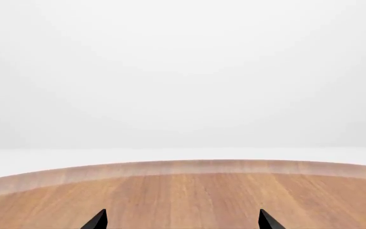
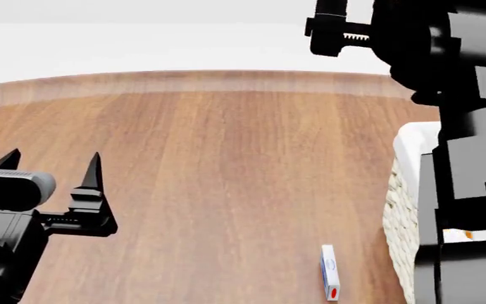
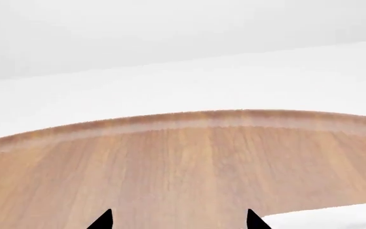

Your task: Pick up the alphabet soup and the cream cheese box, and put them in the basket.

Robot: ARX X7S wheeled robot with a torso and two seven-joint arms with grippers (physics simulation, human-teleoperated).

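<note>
The cream cheese box (image 2: pixel 330 272), thin and white with a blue edge and a red mark, lies on the wooden table (image 2: pixel 226 177) close to the left of the basket (image 2: pixel 402 190). The basket is cream wicker with a white liner, and my right arm (image 2: pixel 454 95) hides most of it. My left gripper (image 2: pixel 53 163) is open and empty over the table at the left; its tips show in the left wrist view (image 1: pixel 183 222). My right gripper (image 3: pixel 179 222) is open and empty, held high above the basket. The alphabet soup is not clearly in view.
The table's rounded far edge (image 2: pixel 226 79) runs across the back, with white floor beyond it. A white strip (image 3: pixel 335 217), likely the basket's liner, shows in the right wrist view. A small orange patch (image 2: pixel 466 235) shows beside my right arm; I cannot tell what it is.
</note>
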